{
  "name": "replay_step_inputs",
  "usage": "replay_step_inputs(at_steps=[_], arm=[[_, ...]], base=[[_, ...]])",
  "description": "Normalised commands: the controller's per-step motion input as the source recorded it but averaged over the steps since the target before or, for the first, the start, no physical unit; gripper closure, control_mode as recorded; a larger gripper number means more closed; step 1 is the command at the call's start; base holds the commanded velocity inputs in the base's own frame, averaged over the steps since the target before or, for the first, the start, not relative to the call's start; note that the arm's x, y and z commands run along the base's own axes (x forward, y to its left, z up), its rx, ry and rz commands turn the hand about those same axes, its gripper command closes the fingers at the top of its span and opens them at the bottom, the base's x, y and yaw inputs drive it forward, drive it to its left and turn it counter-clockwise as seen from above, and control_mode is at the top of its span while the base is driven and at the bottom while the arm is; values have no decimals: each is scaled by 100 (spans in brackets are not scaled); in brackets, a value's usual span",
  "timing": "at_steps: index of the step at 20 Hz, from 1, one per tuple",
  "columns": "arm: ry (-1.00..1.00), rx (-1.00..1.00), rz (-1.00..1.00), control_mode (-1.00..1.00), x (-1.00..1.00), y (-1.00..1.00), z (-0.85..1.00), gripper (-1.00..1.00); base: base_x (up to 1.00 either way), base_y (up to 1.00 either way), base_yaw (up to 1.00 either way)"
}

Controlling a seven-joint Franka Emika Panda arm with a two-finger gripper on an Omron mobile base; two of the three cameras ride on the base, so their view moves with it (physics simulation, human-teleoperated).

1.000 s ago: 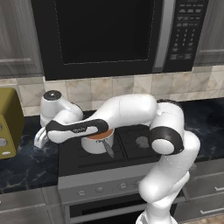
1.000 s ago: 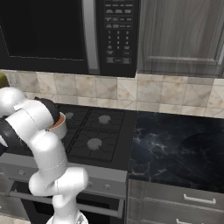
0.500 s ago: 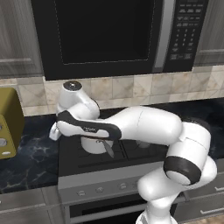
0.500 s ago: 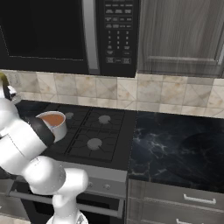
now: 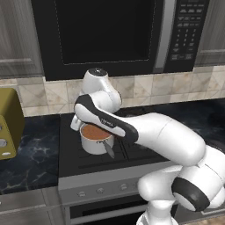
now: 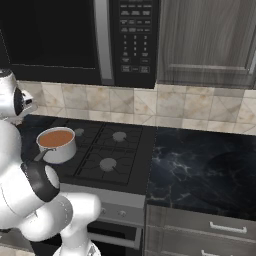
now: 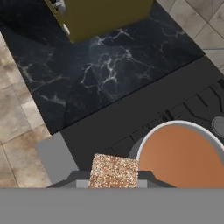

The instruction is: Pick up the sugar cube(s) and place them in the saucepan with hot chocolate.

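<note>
Nearest in the hand view, the gripper (image 7: 113,186) is clamped on the cube (image 7: 113,172), carried just outside the pan (image 7: 183,153) rim, at the pan's 9 o'clock. Over the last second the arm has swung from the counter toward the stove (image 5: 88,154), so the cube is nearly over the chocolate. Beyond, at 12 o'clock, stands the toaster (image 7: 100,15).

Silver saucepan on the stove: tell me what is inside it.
The small silver saucepan holds smooth reddish-brown liquid nearly to the rim. No cube floats on it; the speckled tan sugar cube sits beside it. Below the surface is hidden.
</note>
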Motion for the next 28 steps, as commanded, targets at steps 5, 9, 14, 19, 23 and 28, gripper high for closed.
replay_step_inputs(at_steps=[5, 9, 14, 19, 23, 28], arm=[[1, 0, -8, -100, -4, -82, 6, 100], [4, 0, -14, -100, 0, -55, 0, 100], [6, 0, -20, -100, 1, -8, -6, 100], [8, -1, -17, -100, 19, 0, -31, 100], [2, 0, -1, -100, 42, -2, -51, 100], [0, 0, 0, -100, 37, -2, -33, 100]], base=[[0, 0, 0], [0, 0, 0], [0, 0, 0], [0, 0, 0], [0, 0, 0], [0, 0, 0]])
